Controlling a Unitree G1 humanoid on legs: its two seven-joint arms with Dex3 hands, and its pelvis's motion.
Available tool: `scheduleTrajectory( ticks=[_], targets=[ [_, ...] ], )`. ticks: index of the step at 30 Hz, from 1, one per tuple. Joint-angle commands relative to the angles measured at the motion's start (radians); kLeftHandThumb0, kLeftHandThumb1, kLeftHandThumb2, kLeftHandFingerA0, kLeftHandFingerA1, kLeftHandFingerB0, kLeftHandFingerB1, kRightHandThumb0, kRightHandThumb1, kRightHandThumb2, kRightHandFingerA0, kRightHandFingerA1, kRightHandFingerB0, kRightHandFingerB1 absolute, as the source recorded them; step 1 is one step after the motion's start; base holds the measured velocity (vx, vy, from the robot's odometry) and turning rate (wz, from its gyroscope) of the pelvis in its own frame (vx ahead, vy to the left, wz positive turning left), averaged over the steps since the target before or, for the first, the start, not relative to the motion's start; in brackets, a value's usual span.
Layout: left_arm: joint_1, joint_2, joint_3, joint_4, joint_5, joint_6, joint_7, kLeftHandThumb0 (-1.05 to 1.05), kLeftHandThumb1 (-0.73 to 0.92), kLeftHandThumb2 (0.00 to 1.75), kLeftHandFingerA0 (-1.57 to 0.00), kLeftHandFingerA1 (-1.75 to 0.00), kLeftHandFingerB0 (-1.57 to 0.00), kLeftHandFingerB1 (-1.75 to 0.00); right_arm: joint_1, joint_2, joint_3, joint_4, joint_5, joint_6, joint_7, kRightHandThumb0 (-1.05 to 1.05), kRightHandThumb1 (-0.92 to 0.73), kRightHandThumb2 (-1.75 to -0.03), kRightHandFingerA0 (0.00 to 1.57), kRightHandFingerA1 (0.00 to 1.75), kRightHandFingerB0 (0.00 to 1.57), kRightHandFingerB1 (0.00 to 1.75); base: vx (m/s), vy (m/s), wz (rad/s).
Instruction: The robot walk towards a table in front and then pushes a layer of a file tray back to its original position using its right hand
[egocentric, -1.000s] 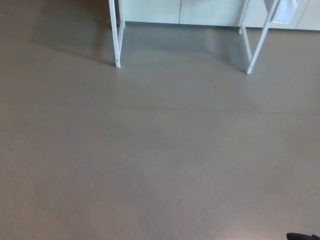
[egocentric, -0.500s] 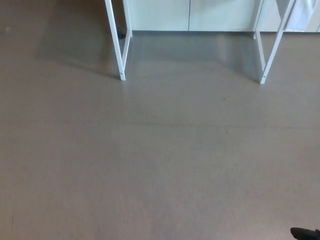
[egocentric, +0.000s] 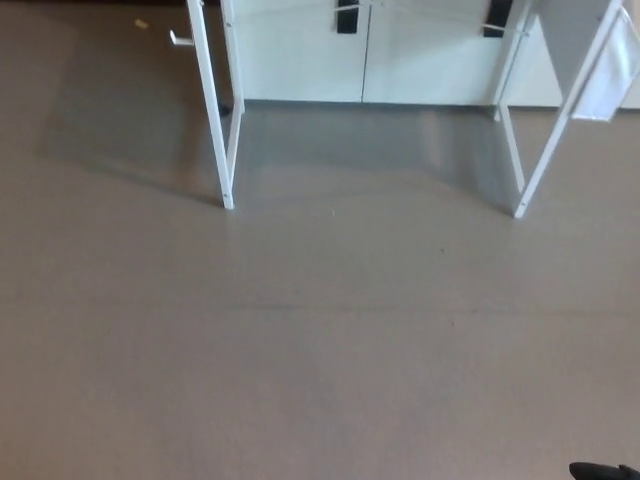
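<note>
While most of the head view is filled by a bare grey-brown floor (egocentric: 320, 340), we note that the table (egocentric: 212, 110) appears only by its white legs along the top. We count four legs: two at left, a front one meeting the floor and a second just behind it, and two at right (egocentric: 530, 170), arranged alike. Behind the legs stands a pale cabinet front (egocentric: 300, 55) with two dark handles (egocentric: 347, 17). A light sheet or cloth (egocentric: 605, 80) hangs at the upper right, beside the right front leg. The table's shadow lies on the floor between and left of the legs. We cannot see the file tray; the tabletop lies outside the picture. One dark sliver (egocentric: 603, 471) shows at the bottom right corner; we cannot tell what it is. Neither hand can be identified, so we cannot tell their state.
</note>
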Motion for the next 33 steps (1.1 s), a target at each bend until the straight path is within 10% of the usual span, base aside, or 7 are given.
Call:
scheduleTrajectory(
  ticks=[1,33],
  targets=[
    [0.005,0.012,0.001,0.014,-0.003,-0.035,0.005,-0.16,0.41,0.54,-0.58,-0.47,-0.50,-0.44,-0.002,-0.012,-0.005,0.005,0.000,0.003,-0.012,-0.20,-0.58,-0.56,0.67,0.47,0.49,0.43,0.37,-0.139,0.15],
    [0.030,0.020,0.033,0.109,-0.026,-0.100,-0.023,-0.20,0.41,0.56,-0.56,-0.49,-0.49,-0.45,-0.063,-0.003,0.032,0.083,-0.010,-0.010,-0.009,-0.22,-0.58,-0.56,0.67,0.49,0.50,0.44,0.42,0.017,0.07]
  ],
)
